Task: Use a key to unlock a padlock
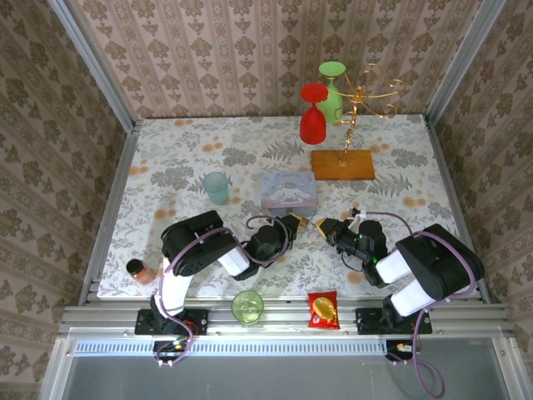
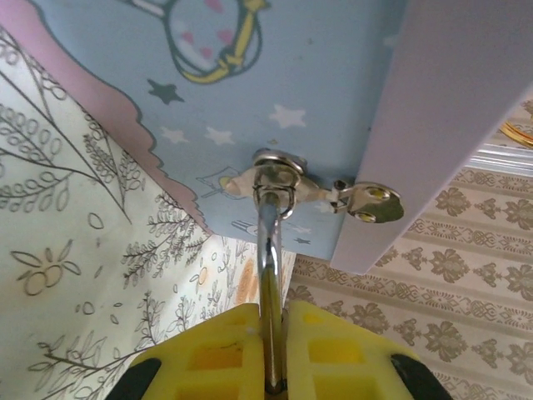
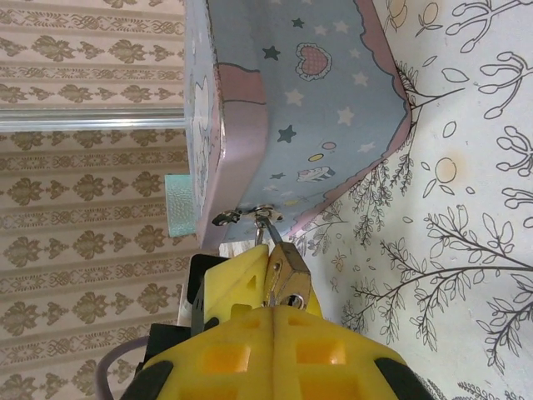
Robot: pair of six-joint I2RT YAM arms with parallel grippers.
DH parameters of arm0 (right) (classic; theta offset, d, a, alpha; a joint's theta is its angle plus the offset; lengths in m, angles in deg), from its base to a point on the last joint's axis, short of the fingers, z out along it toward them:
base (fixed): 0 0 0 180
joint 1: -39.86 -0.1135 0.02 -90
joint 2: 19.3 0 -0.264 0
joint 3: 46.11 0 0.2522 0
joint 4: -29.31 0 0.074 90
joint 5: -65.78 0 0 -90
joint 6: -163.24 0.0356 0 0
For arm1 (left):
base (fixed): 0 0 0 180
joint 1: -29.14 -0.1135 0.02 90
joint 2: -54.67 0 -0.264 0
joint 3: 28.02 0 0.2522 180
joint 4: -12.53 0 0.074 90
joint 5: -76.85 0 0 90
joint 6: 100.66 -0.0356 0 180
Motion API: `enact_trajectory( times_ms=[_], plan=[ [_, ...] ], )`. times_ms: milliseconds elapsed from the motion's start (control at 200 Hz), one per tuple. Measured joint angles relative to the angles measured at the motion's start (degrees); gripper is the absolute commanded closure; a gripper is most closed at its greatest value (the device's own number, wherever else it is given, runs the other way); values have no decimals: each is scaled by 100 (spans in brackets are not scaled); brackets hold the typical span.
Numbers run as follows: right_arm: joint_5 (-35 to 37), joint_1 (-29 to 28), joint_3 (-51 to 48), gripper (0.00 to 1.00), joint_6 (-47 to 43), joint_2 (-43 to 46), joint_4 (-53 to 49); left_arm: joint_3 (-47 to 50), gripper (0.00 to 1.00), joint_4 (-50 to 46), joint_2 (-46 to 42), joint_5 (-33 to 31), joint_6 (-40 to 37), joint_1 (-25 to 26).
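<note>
Chrome shackle (image 2: 268, 267) rises toward twelve o'clock from your left gripper (image 2: 271, 333), clamped on it; your right gripper (image 3: 273, 312) pinches the key.

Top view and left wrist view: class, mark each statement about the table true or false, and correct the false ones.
1. The teal cup stands to the right of the blue tin. False: it stands to the left of it.
2. The left gripper is shut on the padlock. True.
3. The snack packet lies on top of the tin. False: it lies at the near edge, beside the right arm's base.
4. A red cup is at the far side, by the gold rack. True.
</note>
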State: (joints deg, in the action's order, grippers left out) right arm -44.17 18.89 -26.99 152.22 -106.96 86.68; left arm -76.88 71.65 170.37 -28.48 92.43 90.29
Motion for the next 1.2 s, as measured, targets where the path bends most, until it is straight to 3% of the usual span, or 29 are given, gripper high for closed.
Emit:
enact_trajectory(
  times_ms=[490, 1200],
  plan=[
    [120, -37, 7, 100, -273, 511, -868, -101, 100, 11, 83, -120, 262, 42],
    [256, -59, -15, 100, -273, 308, -695, -177, 100, 101, 205, -170, 369, 92]
  ],
)
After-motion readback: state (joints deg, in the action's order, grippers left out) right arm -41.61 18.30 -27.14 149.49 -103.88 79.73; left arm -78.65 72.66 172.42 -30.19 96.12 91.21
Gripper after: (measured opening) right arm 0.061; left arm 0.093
